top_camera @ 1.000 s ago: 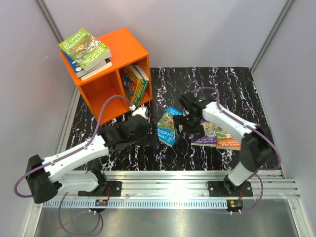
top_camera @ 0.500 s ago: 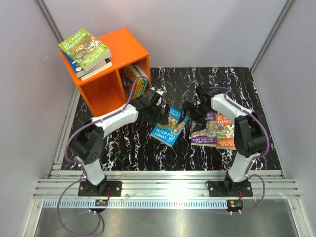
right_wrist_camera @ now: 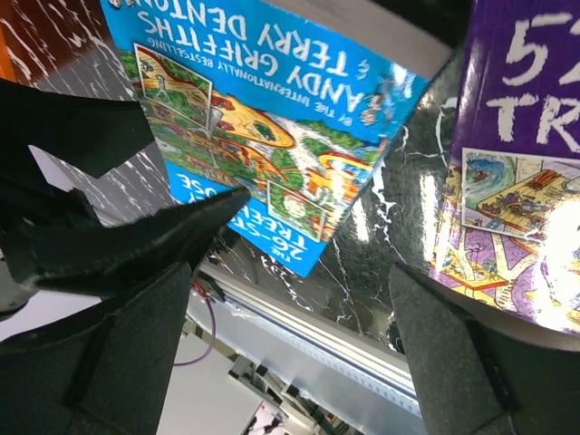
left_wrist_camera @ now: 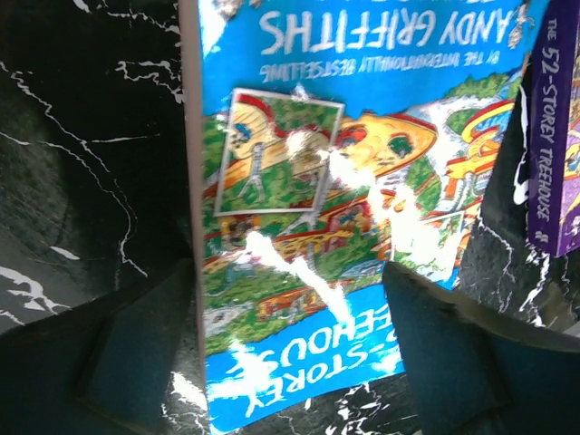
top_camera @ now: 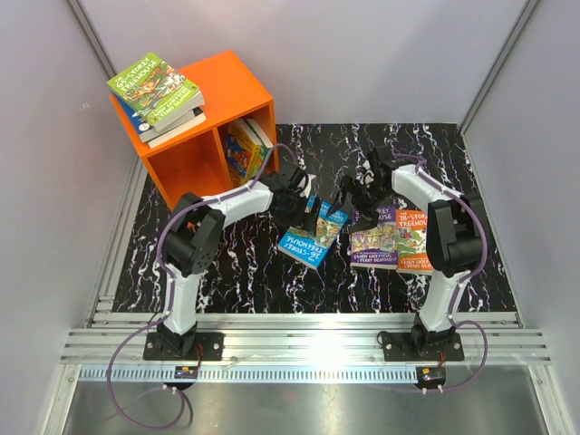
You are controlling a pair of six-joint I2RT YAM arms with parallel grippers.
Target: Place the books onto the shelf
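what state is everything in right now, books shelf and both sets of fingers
shelf, upright, left compartment looks empty
stacked books, lying on top of the shelf
shelved books, standing in the right compartment
blue book, on the table, not gripped
purple book, flat on the table
orange book, flat on the table
left fingers, open
right fingers, open

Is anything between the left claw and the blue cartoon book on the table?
Nothing visible. The open left gripper hangs directly over the blue cartoon paperback, its cover showing unblocked between the fingers.
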